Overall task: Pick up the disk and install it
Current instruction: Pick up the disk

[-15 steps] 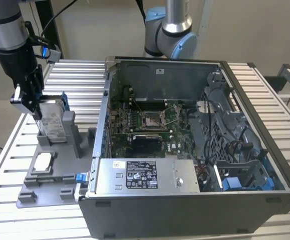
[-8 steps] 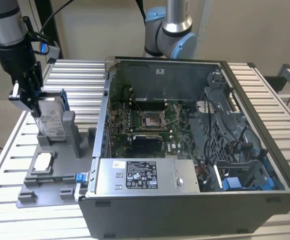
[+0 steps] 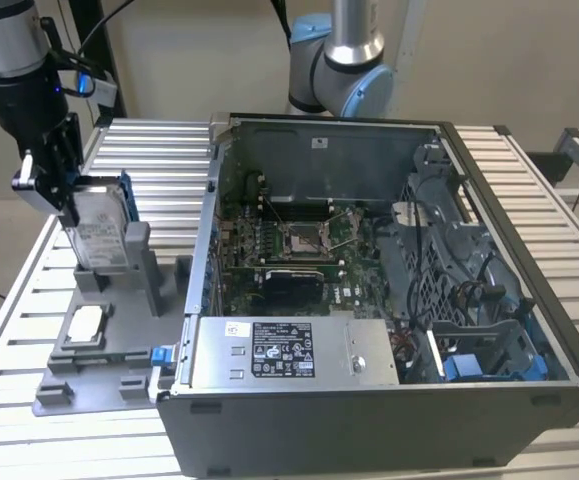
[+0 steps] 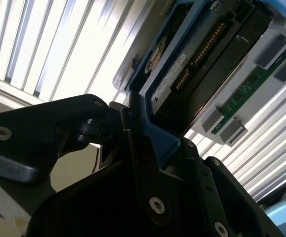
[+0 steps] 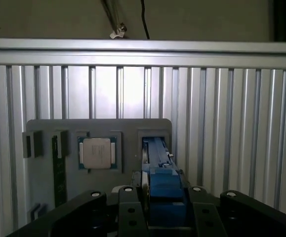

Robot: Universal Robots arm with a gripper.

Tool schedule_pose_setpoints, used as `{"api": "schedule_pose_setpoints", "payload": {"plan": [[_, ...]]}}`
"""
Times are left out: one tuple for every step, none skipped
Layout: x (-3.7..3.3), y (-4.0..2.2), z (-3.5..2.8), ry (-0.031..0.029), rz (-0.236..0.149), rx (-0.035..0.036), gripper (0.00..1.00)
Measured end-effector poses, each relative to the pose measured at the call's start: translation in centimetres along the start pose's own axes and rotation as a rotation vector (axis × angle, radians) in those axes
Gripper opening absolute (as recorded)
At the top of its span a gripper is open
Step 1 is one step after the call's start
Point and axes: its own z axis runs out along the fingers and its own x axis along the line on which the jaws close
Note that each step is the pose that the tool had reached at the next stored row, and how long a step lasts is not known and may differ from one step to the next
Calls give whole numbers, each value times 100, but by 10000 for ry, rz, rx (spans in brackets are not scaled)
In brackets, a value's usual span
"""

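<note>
Pincer (image 5: 163, 200) clenched on the disk (image 3: 104, 228), upright in grey holder (image 3: 129, 345); chip (image 3: 86, 323) in its recess.

robot lab: slatted aluminium table (image 3: 559, 230), open computer case (image 3: 369, 430)

Slatted table (image 3: 539, 200) bears a grey fixture (image 3: 129, 345) and open computer case (image 3: 369, 430).

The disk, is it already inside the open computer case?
No, the disk is upright at the grey holder, outside the computer case.
</note>
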Motion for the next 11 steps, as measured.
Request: {"api": "schedule_pose_setpoints", "payload": {"plan": [[0, 0, -16, 0, 0, 0, 0], [0, 0, -32, 0, 0, 0, 0], [-1, 1, -46, 0, 0, 0, 0], [-1, 1, -62, 1, 0, -1, 0], [-1, 1, -77, 1, 0, -1, 0], [-1, 1, -90, 1, 0, -1, 0], [-1, 1, -104, 0, 0, 0, 0], [-1, 1, -117, 0, 0, 0, 0], [-1, 1, -130, 0, -1, 0, 0], [-1, 1, -145, 0, -1, 0, 0], [-1, 2, -161, 0, -1, 1, 0]]}}
